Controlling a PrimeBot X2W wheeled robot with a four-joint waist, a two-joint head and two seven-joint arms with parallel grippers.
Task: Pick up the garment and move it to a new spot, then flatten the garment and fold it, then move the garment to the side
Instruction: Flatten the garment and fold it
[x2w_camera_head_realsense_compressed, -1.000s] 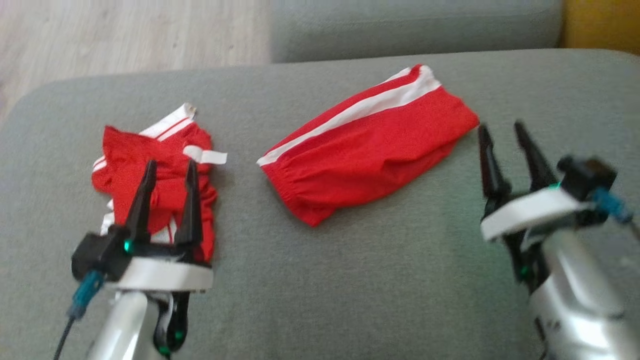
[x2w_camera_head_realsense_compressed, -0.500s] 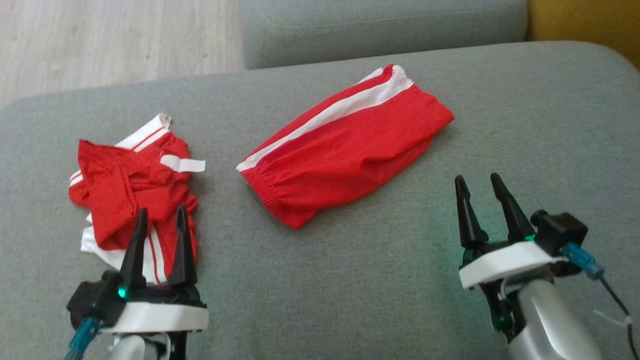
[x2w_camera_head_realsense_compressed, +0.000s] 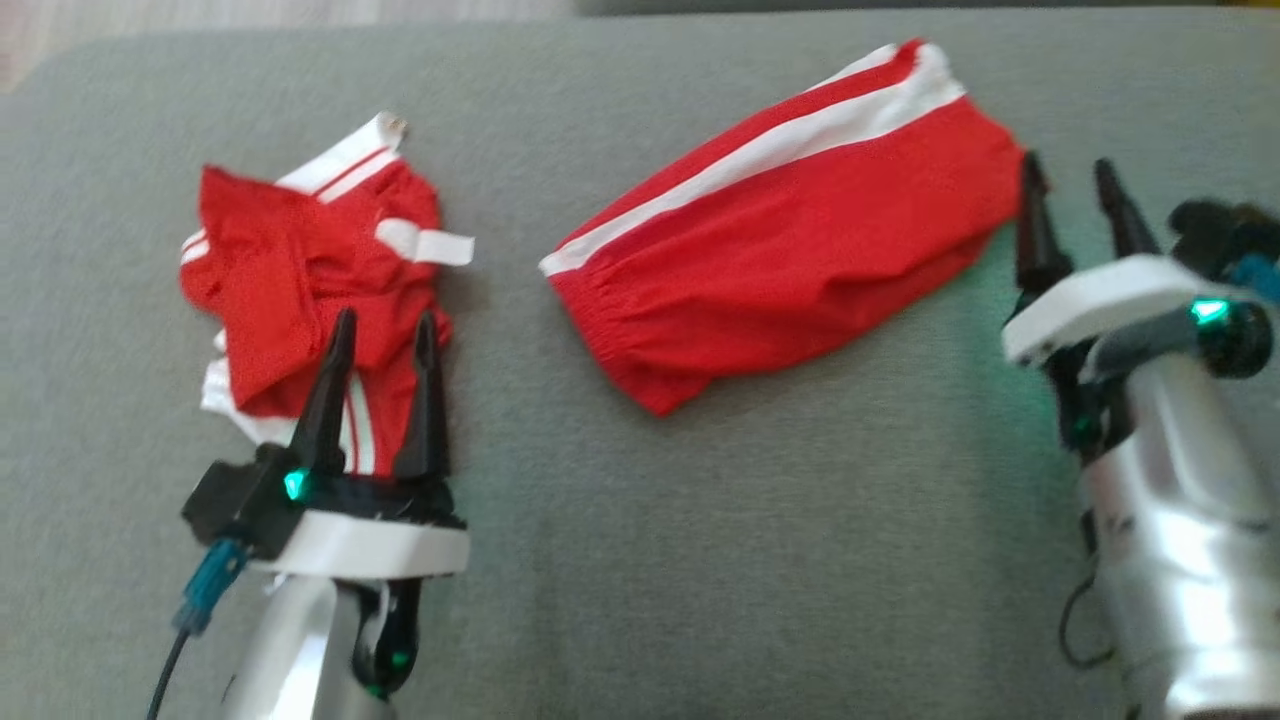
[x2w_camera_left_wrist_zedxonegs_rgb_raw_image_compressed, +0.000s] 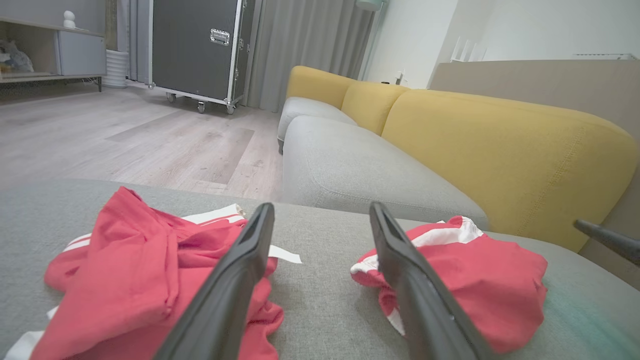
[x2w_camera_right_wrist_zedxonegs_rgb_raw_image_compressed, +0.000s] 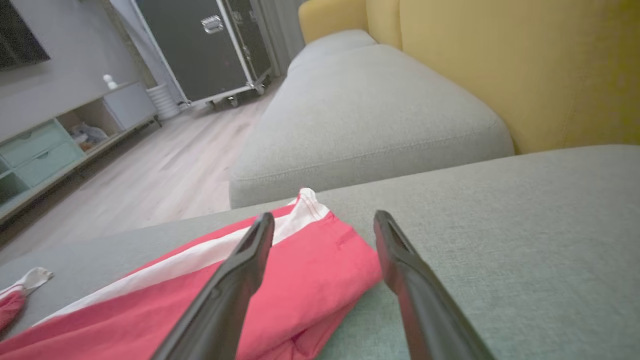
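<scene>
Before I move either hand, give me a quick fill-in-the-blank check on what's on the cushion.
1. The crumpled garment and the folded garment are both ____ with white stripes.
2. They lie on a ____ cushion.
3. The left hand and the right hand are both ____.
4. The folded garment lies nearer the ____ hand.

Missing words: red; grey; open; right.

Part of crumpled garment (x2w_camera_head_realsense_compressed: 280, 260) behind left gripper (x2w_camera_head_realsense_compressed: 386, 318)
</scene>
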